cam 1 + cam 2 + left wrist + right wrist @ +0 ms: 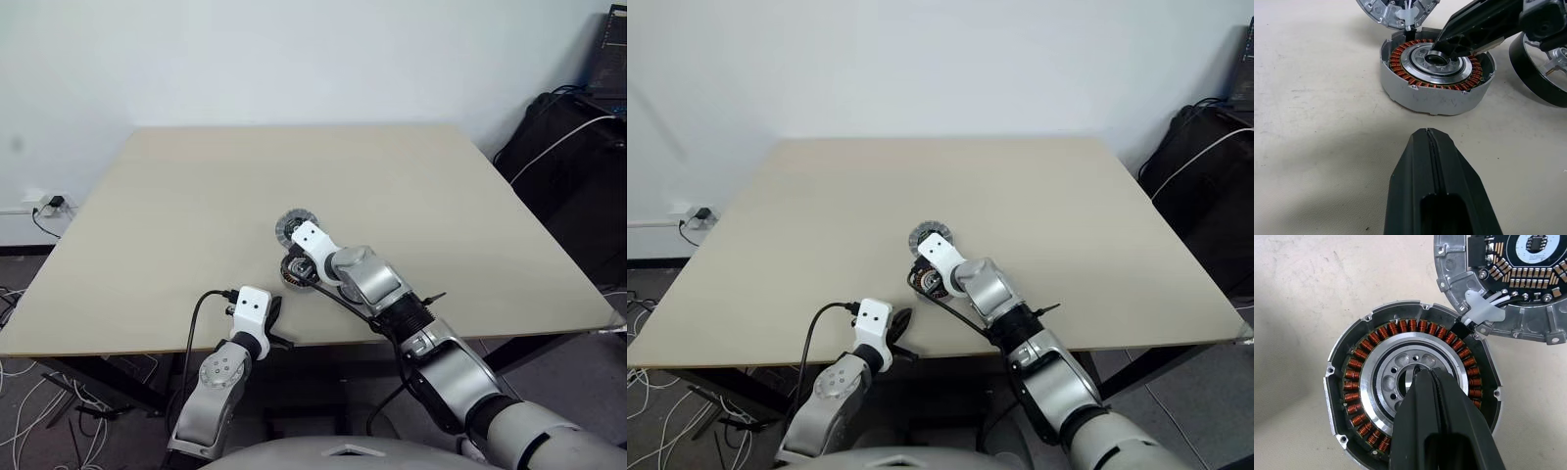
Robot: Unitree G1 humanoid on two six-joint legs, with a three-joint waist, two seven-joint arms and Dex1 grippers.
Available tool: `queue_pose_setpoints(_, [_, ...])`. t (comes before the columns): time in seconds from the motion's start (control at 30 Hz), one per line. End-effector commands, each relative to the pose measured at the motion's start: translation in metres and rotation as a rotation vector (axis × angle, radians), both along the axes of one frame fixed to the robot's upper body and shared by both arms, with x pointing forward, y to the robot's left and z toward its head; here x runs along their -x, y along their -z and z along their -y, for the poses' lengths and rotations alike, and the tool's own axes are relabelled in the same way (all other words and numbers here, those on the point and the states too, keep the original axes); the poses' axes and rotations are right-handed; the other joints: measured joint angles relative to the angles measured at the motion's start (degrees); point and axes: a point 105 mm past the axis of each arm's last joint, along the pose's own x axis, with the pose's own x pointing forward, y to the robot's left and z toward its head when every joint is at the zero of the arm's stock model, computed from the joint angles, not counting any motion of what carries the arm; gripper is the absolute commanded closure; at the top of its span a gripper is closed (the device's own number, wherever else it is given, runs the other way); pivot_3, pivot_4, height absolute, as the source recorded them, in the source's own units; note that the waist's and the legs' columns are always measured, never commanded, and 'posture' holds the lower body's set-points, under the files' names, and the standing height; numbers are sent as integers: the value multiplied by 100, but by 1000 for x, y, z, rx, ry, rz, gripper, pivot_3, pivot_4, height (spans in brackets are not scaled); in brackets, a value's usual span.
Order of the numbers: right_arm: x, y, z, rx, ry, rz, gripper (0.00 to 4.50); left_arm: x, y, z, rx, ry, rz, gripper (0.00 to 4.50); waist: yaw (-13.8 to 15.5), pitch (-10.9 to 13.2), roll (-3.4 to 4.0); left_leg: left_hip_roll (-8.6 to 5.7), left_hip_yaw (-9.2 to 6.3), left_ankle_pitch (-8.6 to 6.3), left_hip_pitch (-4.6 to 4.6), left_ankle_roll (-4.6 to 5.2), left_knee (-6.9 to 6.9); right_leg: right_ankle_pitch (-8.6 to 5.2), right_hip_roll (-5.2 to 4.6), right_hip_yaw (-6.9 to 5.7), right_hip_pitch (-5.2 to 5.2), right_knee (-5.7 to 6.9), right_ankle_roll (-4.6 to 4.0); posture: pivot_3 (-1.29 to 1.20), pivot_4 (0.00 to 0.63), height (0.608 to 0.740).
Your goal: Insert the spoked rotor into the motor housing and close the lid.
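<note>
motor housing (1413, 399) sits on the counter (196, 215) directly under the right gripper (1420, 374), whose closed, empty tips poke into its pale centre, probably steadying it. copper windings ring that hub. spoked rotor (1540, 68) lies just beside; left gripper (1430, 147) waits nearby, closed, empty.

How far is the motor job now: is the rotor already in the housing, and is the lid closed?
Nothing looks finished yet. The motor housing lies open, its copper windings bare. The spoked rotor rests on the table beside it, not inserted. In hand: the right gripper, shut, has its tips at the housing's centre hole. The left gripper is shut and apart from the parts. Left: insert the rotor, then close the lid.
</note>
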Motion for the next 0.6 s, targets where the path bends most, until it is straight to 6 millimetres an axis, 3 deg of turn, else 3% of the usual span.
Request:
queue_pose_setpoints(0.03, [-7, -15, 3, -37, 25, 52, 4482, -4, -10, 2, 20, 5, 42, 4500, 1, 0, 0, 0, 0, 0, -1, 0, 0, 0, 0, 0, -1, 0, 0, 0, 0, 740])
queue_pose_setpoints(0.27, [-6, -33, -1, -88, 22, 113, 4482, -3, -9, 2, 19, 8, 37, 4500, -4, 2, 1, 0, -1, 0, -8, 0, -1, -1, 0, 0, -8, 0, 0, 0, 0, 740])
queue_pose_setpoints(0.6, [4, -18, -2, -68, 10, 72, 4482, -3, -9, 3, 15, 13, 36, 4500, 0, 3, 0, 0, -1, -1, -8, 0, -1, -1, 0, 0, -7, -2, 0, 0, 0, 740])
